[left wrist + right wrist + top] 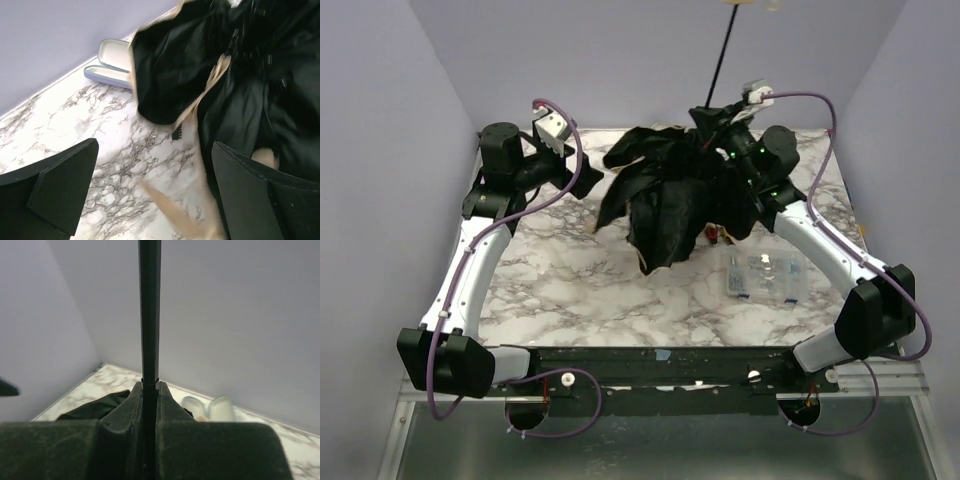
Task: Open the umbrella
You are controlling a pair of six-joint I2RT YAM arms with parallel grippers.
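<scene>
Top external view gives me the widest picture: the marbled surface [560, 280], and over its middle the umbrella [665, 195], handle end up, its canopy hanging in limp black folds whose lowest tips look to reach the surface. The right tool [710, 115] is clenched on the thin black shaft [719, 60] just above the canopy. The left tool [555, 135] stands released, fingers spread wide, just beside the folds and holding nothing.

My biggest worry is the canopy. As it spreads it could sweep the clear plastic box [765, 275] lying near its right side. Next is the single pinch on a slim, smooth shaft, which may slip or swivel under a push. Last, the left tool could bite loose cloth instead of the runner, which I cannot find in any view.

The left wrist view shows the tan outer cloth [200, 102] and the pale lavender sleeve [107, 65] lying against the far wall. The right wrist view proves the fingers [125, 410] close flush on the shaft. Only the overhead shows the beige knob [745, 4], cut off at the frame's edge.
</scene>
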